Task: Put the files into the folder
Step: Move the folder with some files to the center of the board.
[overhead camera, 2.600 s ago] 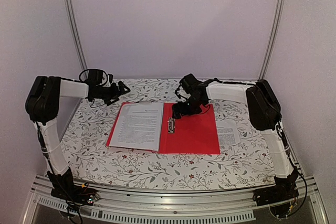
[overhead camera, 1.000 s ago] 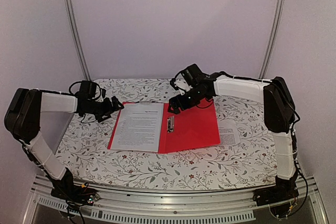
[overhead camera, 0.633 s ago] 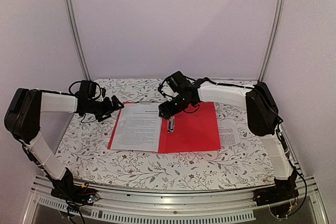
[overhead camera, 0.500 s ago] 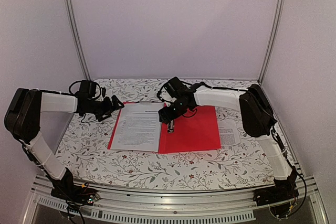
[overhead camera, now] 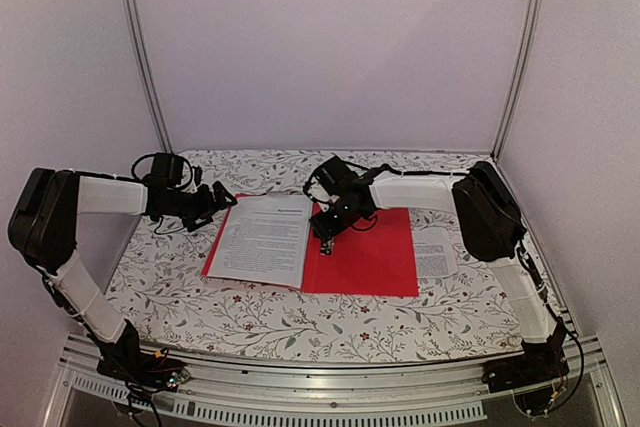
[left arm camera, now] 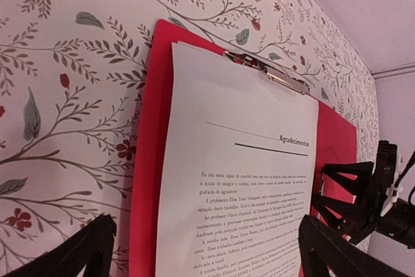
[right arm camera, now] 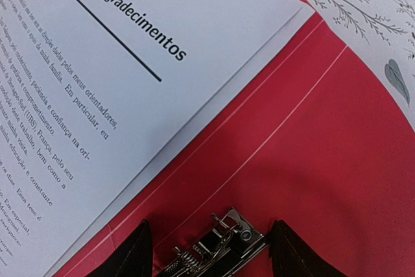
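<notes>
Right wrist view: our half-open right fingers (right arm camera: 126, 261) straddle the clip (right arm camera: 224, 238) of the folder (right arm camera: 324, 160); we should press squarely, while our left fingers (left arm camera: 71, 251) gape, empty.

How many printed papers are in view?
2. One paper lies in the open folder, left half; another paper lies on the table right of it. More sheets may hide underneath.

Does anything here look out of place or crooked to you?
Yes: one stray sheet lies on the table just right of the open red folder, outside it, while the other sheet rests on the folder's left half. Nothing looks spilled or damaged.
</notes>
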`<state>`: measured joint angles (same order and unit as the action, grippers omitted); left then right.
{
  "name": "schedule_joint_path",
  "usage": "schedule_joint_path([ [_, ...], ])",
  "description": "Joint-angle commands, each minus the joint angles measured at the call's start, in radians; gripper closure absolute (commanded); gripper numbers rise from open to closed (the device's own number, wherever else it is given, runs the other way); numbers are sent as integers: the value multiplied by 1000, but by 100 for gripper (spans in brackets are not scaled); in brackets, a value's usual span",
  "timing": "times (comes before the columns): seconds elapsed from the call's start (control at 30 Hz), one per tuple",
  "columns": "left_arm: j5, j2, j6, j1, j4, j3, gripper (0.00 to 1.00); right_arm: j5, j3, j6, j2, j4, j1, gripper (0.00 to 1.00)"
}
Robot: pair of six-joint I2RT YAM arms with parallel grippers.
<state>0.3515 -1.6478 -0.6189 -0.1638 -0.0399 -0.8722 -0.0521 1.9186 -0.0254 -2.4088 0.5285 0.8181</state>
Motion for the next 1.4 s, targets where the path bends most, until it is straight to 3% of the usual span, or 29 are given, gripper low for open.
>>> schedule_joint_path([
  [0.0, 7, -10, -1, -9, 11, 3, 0, -43, -91, 7, 42, 42, 5, 40],
  [0.57, 3, 19, 36, -19, -7, -28, 0, -59, -439, 76, 241, 6, 18, 45],
  [1.0, -50, 46, 63, -99, -9, -60, 1, -40, -619, 172, 390, 18, 19, 46],
  [1.37, 54, 131, 123, -232, 166, 28, 1, 12, -517, 117, 429, -5, 19, 23],
])
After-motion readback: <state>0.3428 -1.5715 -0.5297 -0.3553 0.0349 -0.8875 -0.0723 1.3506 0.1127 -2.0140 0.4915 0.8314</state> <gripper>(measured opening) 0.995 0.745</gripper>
